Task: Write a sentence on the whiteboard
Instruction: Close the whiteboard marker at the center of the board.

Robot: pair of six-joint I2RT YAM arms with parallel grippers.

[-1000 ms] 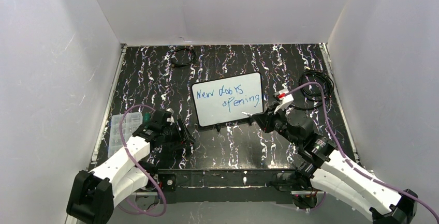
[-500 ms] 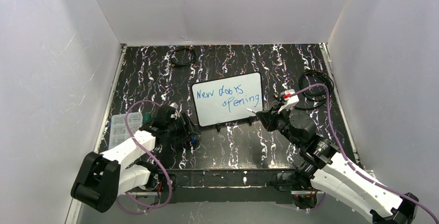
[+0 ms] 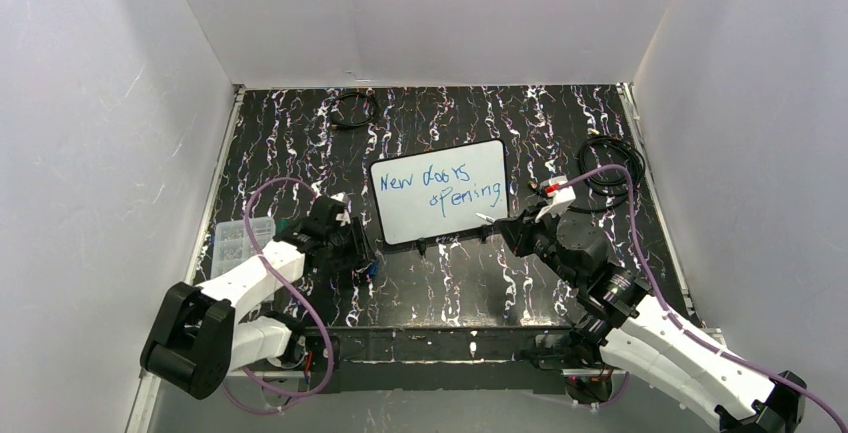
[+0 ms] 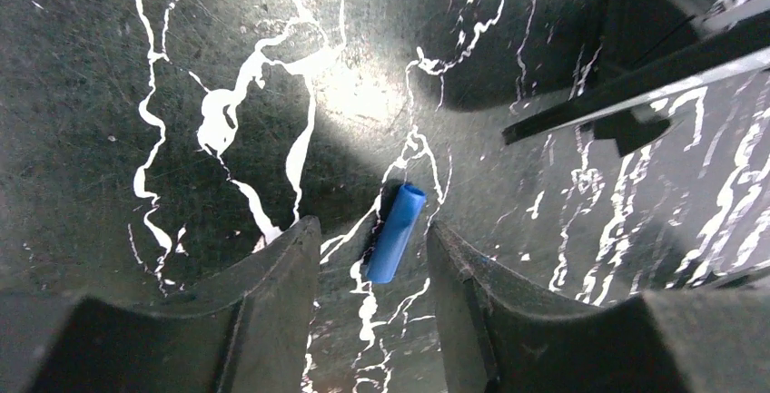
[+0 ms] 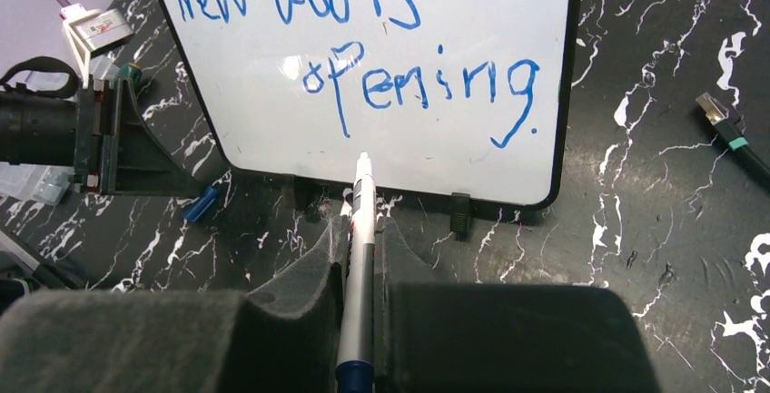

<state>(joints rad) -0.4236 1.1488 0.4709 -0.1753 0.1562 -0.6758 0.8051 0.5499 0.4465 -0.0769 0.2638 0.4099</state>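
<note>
R gripper clamps marker, L gripper half-open

A blue cap lies on the marbled table, possibly a marker's.

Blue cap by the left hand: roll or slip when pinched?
The blue cap is a smooth cylinder lying on its side, so a nudge would probably roll it. It looks like light hollow plastic. It lies askew between the left hand's fingers, so closing may turn it first.
</note>
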